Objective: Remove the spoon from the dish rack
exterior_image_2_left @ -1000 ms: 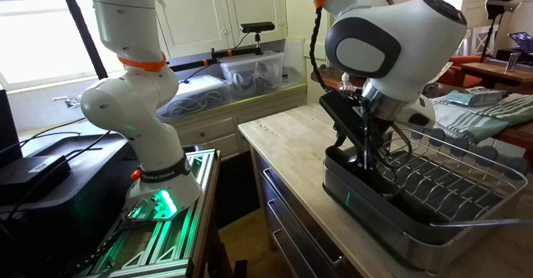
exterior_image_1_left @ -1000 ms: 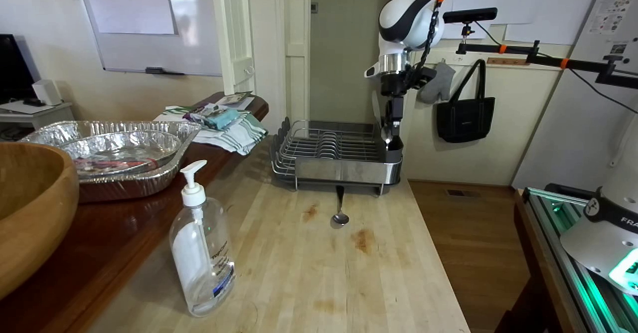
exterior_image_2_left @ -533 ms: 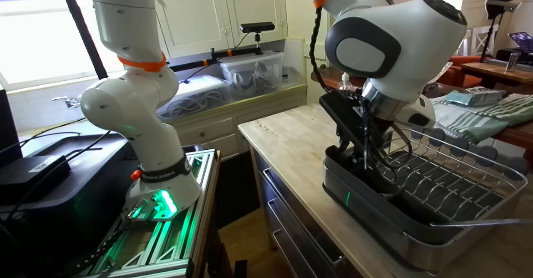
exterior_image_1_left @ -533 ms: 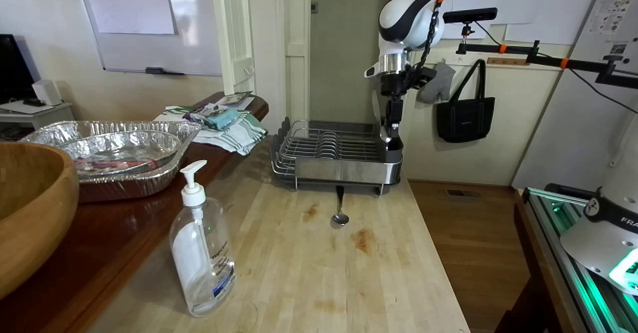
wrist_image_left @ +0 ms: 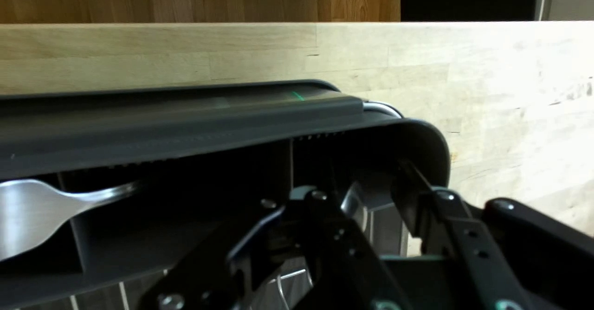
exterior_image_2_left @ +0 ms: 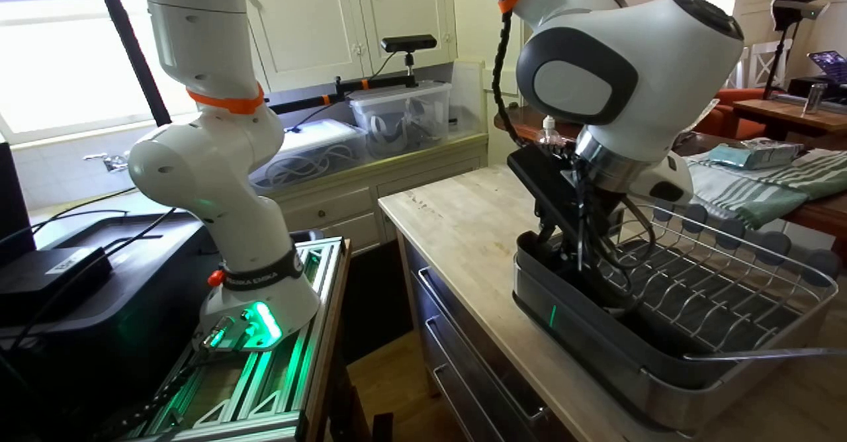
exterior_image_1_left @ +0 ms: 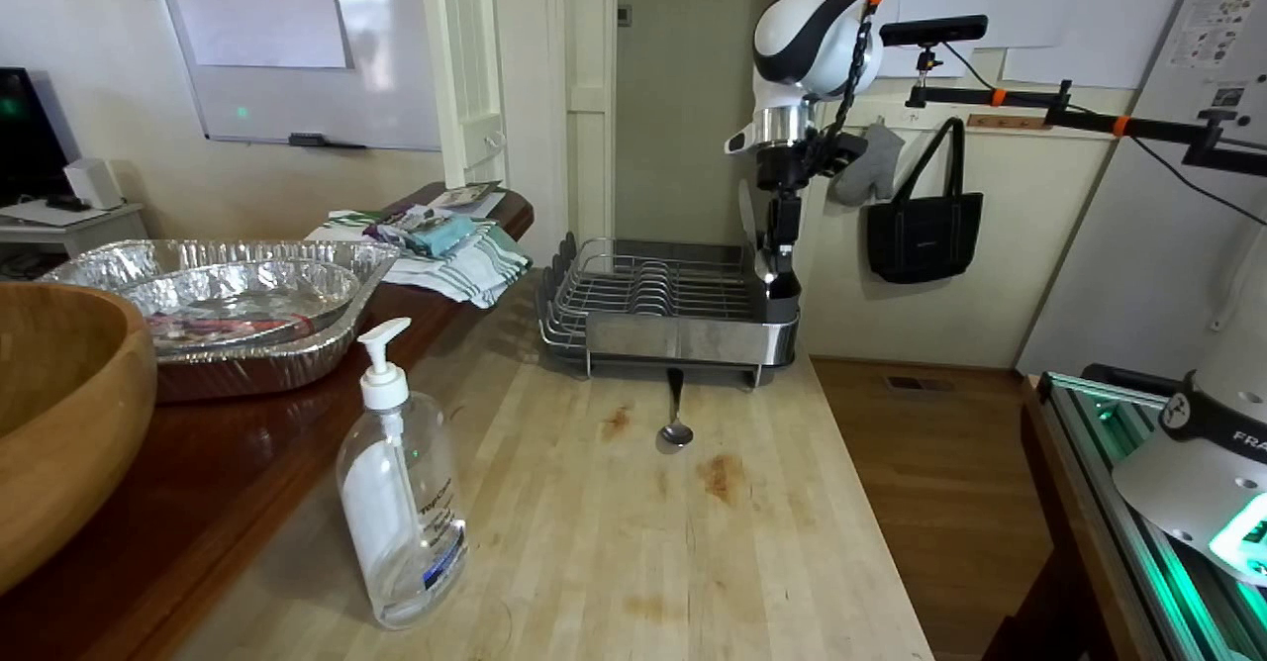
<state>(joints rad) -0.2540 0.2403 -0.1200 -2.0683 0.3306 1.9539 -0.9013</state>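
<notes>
Fingers (wrist_image_left: 457,217) down at the utensil holder (wrist_image_left: 185,144), grip unclear

Gripper (wrist_image_left: 378,180) is pointed down right of centre in the wrist view, over the holder's right-hand compartment. Links of the fingers are seen parted; tips are lost in shadow, so whether anything is clasped cannot be told. A shiny utensil (wrist_image_left: 354,204), rounded and partly hidden, is seen in the gap; its kind cannot be made out. A broad-ended silver utensil (wrist_image_left: 32,215) is seen at the left edge, across a divider of the holder.

In an exterior view, the dish rack (exterior_image_1_left: 683,339) is set near centre on a wooden counter (exterior_image_1_left: 633,542), holder at its right end. A spoon (exterior_image_1_left: 676,434) is laid on the wood just below the rack in the frame, bowl toward the bottom edge, handle toward the rack.
</notes>
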